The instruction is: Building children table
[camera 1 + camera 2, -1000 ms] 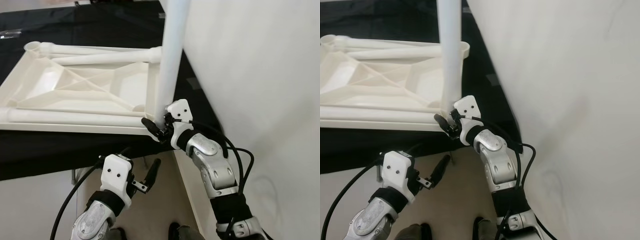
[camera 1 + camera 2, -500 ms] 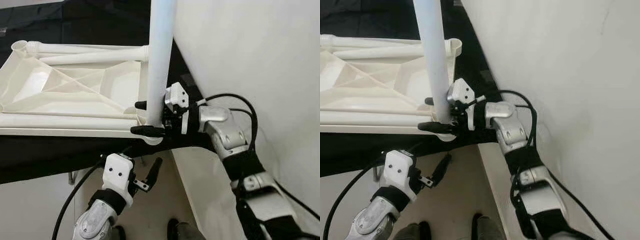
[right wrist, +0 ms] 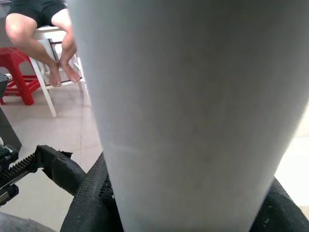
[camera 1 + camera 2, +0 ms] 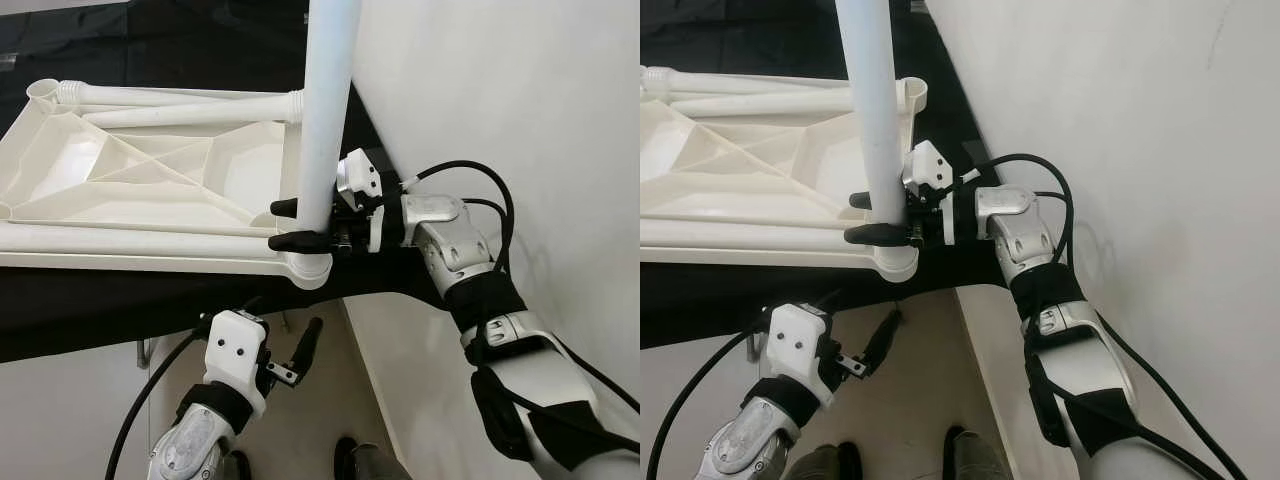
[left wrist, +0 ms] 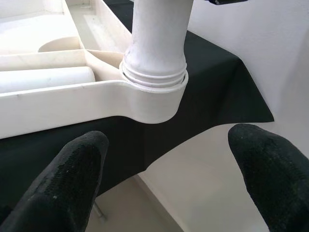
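Note:
An upturned white plastic table top (image 4: 150,170) lies on a black-covered surface. One white table leg (image 4: 325,110) stands upright in its near right corner socket (image 5: 154,96). My right gripper (image 4: 279,226) is shut on this leg just above the socket, one black finger on each side. In the right wrist view the leg (image 3: 193,96) sits close up between the fingers. Below the table's edge hangs my left gripper (image 4: 285,330), open and holding nothing, with its fingers (image 5: 72,169) pointing up at the corner socket. More white legs (image 4: 180,97) lie across the top.
A white wall (image 4: 500,100) runs close along the right. The black cloth (image 4: 100,300) hangs over the near edge, with pale floor below. In the right wrist view, a seated person's legs (image 3: 43,43) and a red stool (image 3: 14,63) are in the background.
My right arm swung up from below the corner, and its fingers now clasp the upright leg sideways, slightly higher. The left arm has stayed put. The table top shifted a little.

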Available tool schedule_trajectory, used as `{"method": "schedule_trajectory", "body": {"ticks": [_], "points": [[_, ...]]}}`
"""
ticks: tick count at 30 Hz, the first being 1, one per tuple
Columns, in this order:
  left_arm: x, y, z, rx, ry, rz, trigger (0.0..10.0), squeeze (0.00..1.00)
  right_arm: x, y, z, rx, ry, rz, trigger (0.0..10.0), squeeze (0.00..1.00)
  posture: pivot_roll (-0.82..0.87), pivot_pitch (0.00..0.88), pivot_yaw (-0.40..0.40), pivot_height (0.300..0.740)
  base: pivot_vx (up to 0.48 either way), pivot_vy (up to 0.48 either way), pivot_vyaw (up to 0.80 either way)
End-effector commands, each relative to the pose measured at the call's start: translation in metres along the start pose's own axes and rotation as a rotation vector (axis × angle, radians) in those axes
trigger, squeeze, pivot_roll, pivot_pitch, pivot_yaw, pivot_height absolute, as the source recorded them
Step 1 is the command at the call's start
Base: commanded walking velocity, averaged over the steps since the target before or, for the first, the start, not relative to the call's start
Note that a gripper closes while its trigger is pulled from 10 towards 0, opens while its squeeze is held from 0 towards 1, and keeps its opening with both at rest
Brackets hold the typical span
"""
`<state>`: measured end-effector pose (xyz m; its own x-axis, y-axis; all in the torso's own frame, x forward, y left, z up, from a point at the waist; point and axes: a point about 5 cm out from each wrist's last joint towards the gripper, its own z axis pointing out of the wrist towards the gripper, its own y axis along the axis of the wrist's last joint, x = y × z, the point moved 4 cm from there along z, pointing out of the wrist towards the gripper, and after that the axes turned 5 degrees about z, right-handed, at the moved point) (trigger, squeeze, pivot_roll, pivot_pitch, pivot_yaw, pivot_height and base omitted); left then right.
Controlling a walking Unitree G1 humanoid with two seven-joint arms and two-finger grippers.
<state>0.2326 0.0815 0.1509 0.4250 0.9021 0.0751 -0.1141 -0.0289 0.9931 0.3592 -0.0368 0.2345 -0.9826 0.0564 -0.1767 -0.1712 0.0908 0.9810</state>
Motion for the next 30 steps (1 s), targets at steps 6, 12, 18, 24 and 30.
{"method": "schedule_trajectory", "body": {"ticks": [6,12,18,24,30], "points": [[-0.003,-0.002,-0.002,0.01,-0.007,-0.013,10.0,0.0,0.006,-0.011,-0.008,-0.057,0.002,0.051,0.0,0.0,0.09,0.267,-0.067,0.74,0.0,0.0,0.0],[-0.003,-0.002,-0.002,0.009,-0.012,-0.017,10.0,0.0,0.003,-0.017,-0.016,-0.069,-0.109,0.037,0.0,0.0,0.08,0.271,-0.064,0.74,0.0,0.0,0.0],[-0.002,0.0,-0.002,0.009,-0.016,-0.02,10.0,0.0,-0.013,-0.065,-0.054,-0.071,-1.084,0.27,0.0,0.0,0.07,0.282,-0.08,0.74,0.0,0.0,0.0],[0.0,-0.001,-0.001,0.012,-0.016,-0.02,10.0,0.0,0.023,-0.076,-0.026,-0.066,-1.023,0.277,0.0,0.0,0.05,0.267,-0.047,0.74,0.0,0.0,0.0],[0.0,-0.001,0.001,0.01,-0.03,-0.017,10.0,0.0,0.014,-0.055,-0.005,-0.114,-0.874,0.204,10.0,0.0,0.06,0.268,-0.053,0.74,0.0,0.0,0.0]]}}
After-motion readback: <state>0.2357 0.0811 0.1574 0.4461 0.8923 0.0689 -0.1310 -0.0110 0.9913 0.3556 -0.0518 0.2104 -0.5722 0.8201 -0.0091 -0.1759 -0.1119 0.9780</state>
